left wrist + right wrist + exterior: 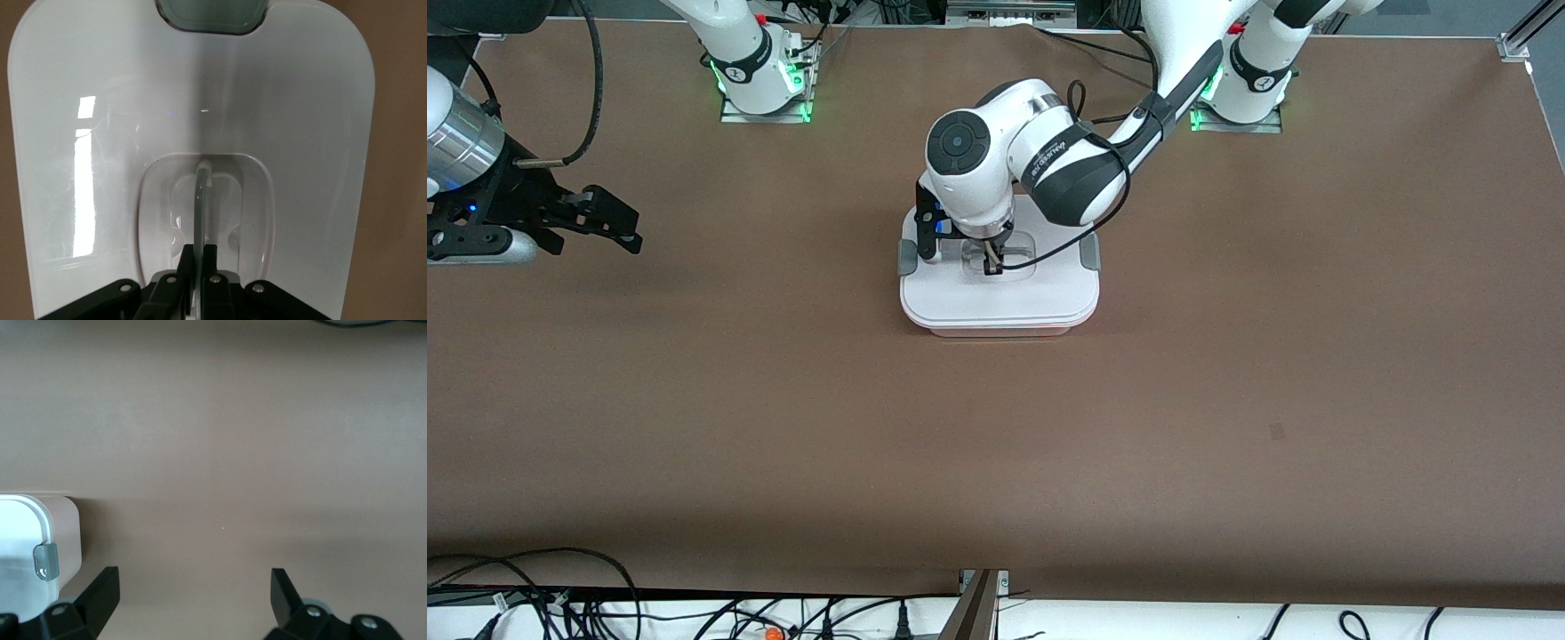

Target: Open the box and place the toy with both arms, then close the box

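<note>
Brown table (1227, 400), box (996, 307) lidded: our left gripper (992, 264) pinches the handle (202, 200) — we're about to let go. Right gripper (596, 218) waits spread near the table's edge.

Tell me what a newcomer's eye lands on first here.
The left gripper comes first, down on the white lid of the box at mid-table, its fingers shut on the clear handle in the lid's recess. Next is the right gripper, open and waiting over bare table toward the right arm's end, away from the box.
</note>
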Robot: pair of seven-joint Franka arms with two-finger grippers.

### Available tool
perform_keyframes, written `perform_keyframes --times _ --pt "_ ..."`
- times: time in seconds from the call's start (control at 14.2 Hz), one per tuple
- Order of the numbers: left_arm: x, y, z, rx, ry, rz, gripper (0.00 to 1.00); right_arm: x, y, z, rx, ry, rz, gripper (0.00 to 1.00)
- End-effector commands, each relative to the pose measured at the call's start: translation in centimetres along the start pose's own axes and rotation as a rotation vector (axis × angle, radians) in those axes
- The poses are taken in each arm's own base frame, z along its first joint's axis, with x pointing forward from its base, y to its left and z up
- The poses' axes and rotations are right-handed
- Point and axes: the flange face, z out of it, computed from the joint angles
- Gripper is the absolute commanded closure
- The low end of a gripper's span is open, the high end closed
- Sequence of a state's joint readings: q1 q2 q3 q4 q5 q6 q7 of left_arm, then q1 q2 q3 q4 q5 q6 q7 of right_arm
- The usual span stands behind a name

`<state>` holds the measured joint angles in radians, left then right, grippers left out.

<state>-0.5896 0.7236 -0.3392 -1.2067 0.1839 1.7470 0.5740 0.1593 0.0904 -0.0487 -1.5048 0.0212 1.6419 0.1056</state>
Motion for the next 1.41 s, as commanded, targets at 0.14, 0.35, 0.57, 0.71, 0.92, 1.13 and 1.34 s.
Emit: perform_keyframes --times 0.14,0.35,0.57,0.71,0.92,1.13,1.34 --pt "-0.1 -1.1 0.8 0.024 0.007 -0.051 1.0 -0.3 0.4 0.3 -0.019 -0.032 -0.007 0.0" --pt "-0.1 -1.1 0.8 0.041 -0.004 -0.044 1.0 -0.8 0.1 1.1 -0.027 -0.094 -0.049 0.0" --pt "-1.0 -1.8 -0.3 0.067 -0.018 -0.049 0.01 -0.8 0.2 1.3 -0.029 -0.1 -0.049 0.0" --pt "-1.8 -2.0 -2.1 0.063 -0.017 -0.071 0.0 -0.8 0.3 1.2 -0.029 -0.097 -0.048 0.0" --pt "-5.5 -4.8 -5.0 0.049 -0.028 -0.141 0.0 -0.7 0.5 1.1 -0.028 -0.091 -0.043 0.0" --pt "-11.1 -10.3 -5.0 0.066 -0.039 -0.243 0.0 -0.5 0.8 1.2 -0.03 -0.092 -0.042 0.0" --pt "-18.2 -14.8 -6.8 0.121 -0.074 -0.375 0.0 -0.2 1.6 1.3 -0.028 -0.083 -0.025 0.0"
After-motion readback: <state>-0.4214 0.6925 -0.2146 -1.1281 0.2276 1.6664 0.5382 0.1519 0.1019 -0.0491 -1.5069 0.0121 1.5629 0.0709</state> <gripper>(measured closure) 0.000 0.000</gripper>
